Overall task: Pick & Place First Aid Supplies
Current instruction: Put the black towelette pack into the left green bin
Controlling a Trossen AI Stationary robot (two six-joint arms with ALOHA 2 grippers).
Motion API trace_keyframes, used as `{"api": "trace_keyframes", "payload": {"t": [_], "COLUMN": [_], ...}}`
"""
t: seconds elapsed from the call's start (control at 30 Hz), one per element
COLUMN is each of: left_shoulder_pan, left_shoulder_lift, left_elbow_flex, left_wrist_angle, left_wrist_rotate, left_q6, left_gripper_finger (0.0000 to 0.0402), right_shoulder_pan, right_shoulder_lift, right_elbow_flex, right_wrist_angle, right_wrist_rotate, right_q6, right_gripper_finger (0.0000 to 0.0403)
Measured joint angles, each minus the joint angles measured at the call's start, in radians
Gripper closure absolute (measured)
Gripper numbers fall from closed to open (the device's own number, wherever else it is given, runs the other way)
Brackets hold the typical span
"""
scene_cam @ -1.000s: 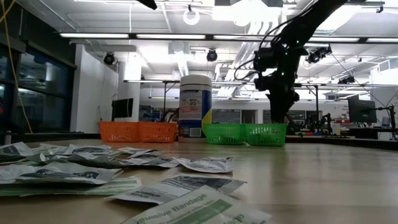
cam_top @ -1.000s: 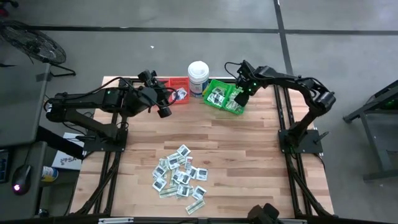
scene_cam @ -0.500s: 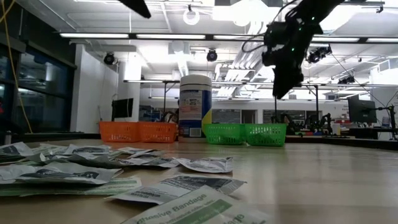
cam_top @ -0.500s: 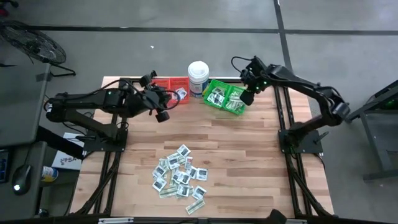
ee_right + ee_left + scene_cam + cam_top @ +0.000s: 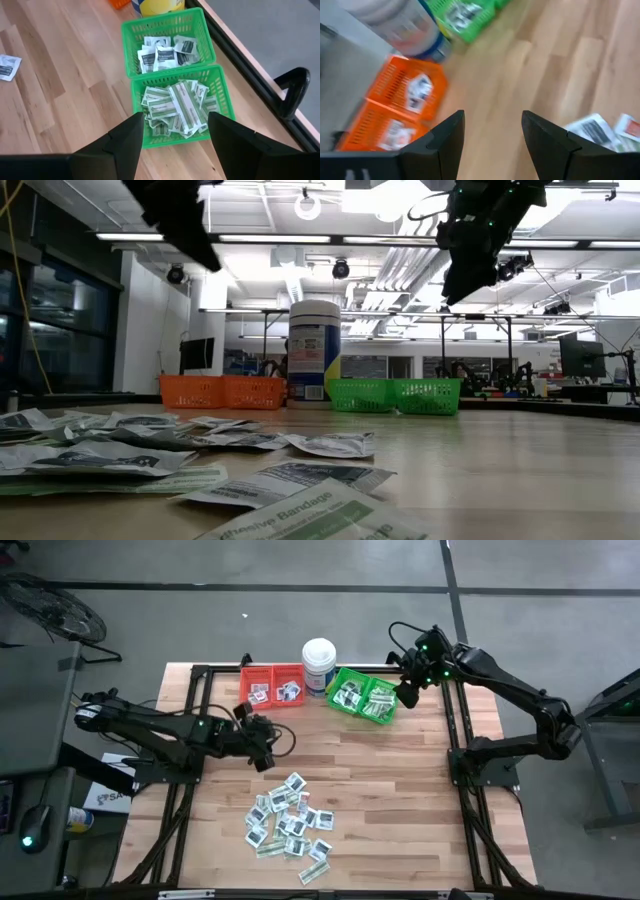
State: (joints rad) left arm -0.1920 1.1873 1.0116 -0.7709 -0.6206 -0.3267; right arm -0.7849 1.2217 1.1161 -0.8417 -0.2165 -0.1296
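High view: the tabletop (image 5: pixel 400 790) carries green bins (image 5: pixel 362 698), red bins (image 5: pixel 273 686) and a white tub (image 5: pixel 318 664) along its far edge. Loose packets (image 5: pixel 289 826) lie near the front edge. Left gripper (image 5: pixel 266 748) hangs mid-table, right gripper (image 5: pixel 408 694) beside the green bins; both spread, empty.

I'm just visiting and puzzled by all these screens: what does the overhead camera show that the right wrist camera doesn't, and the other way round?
Only the overhead view shows both arms, the open left gripper over bare table, the whole of the red bins, and the heap of loose packets. Only the right wrist view shows how the green bins are sorted: square white packets in one compartment, long green-and-white strips in the other. Both show the green bins, the white tub and the wooden table.
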Motion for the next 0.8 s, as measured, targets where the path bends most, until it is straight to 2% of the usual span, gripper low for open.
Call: {"api": "trace_keyframes", "payload": {"t": [0.23,0.57,0.7,0.8], "left_shoulder_pan": [-0.099,-0.282,-0.343,-0.377], "left_shoulder_lift": [0.000,0.000,0.000,-0.001], "left_elbow_flex": [-0.136,-0.239,-0.278,-0.330], "left_wrist_angle": [0.046,0.070,0.099,0.220], "left_wrist_rotate": [0.163,0.356,0.377,0.379], "left_q6": [-0.171,-0.339,-0.408,-0.454], "left_gripper_finger": [0.0209,0.0209,0.0209,0.0209], "right_shoulder_pan": [0.000,0.000,0.000,0.000], "right_shoulder_lift": [-0.011,-0.011,-0.011,-0.011], "right_elbow_flex": [0.000,0.000,0.000,0.000], "right_wrist_angle": [-0.002,-0.004,-0.004,-0.004], "right_wrist_rotate": [-0.003,-0.003,-0.003,-0.003], "right_q6": [-0.004,-0.004,-0.005,-0.005], "right_gripper_finger": [0.0187,0.0187,0.0187,0.0187]}}
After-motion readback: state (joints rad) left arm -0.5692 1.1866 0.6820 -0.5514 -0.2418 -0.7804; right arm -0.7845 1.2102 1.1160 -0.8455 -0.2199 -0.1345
